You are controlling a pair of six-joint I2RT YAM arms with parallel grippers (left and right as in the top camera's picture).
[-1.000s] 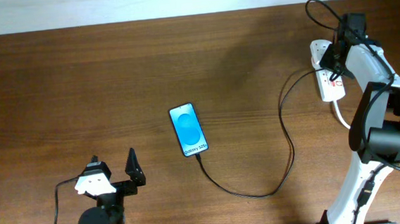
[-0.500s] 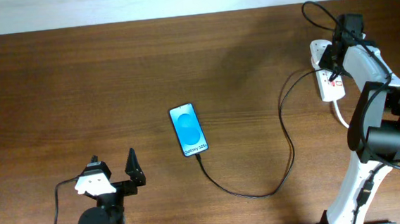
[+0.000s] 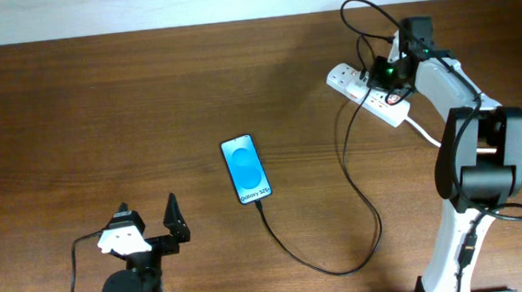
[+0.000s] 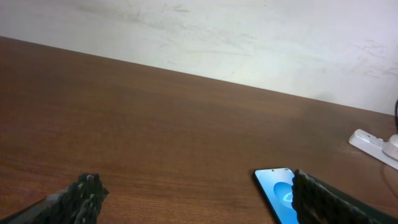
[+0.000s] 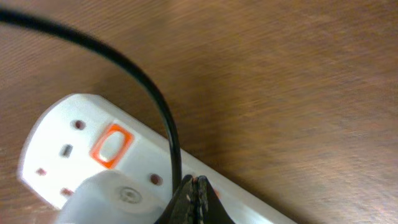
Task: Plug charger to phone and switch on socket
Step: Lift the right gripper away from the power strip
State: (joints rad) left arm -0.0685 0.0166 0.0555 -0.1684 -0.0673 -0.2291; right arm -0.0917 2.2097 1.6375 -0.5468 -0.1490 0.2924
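Flat mid-table [image 3: 101,102]: phone [image 3: 246,169], blue screen up, dark text at end nearer robot. Thin black charger [image 3: 376,216] touching that end, looping twd near edge, then up R side to socket [image 3: 360,88]. Socket lying diagonal at far R, thick white cord [image 3: 426,133] trailing off its R end.

R gripper [image 3: 388,73] down on socket top. In wrist view, fingertips [image 5: 200,196] pinched together w/ no gap, nothing seen between them, resting on white casing just beside charger [image 5: 152,93] and near an orange-red switch [image 5: 111,144]. Pale rounded lump [image 5: 106,199] next to tips, prob. a plug body, too close-up to be sure.

L gripper [image 3: 148,220] raised at near L, well apart from phone, spread wide, holding nothing. From its cam: fingers [image 4: 84,194] at the two bottom corners, phone [image 4: 277,186] by R finger, socket [image 4: 373,142] end at R edge.
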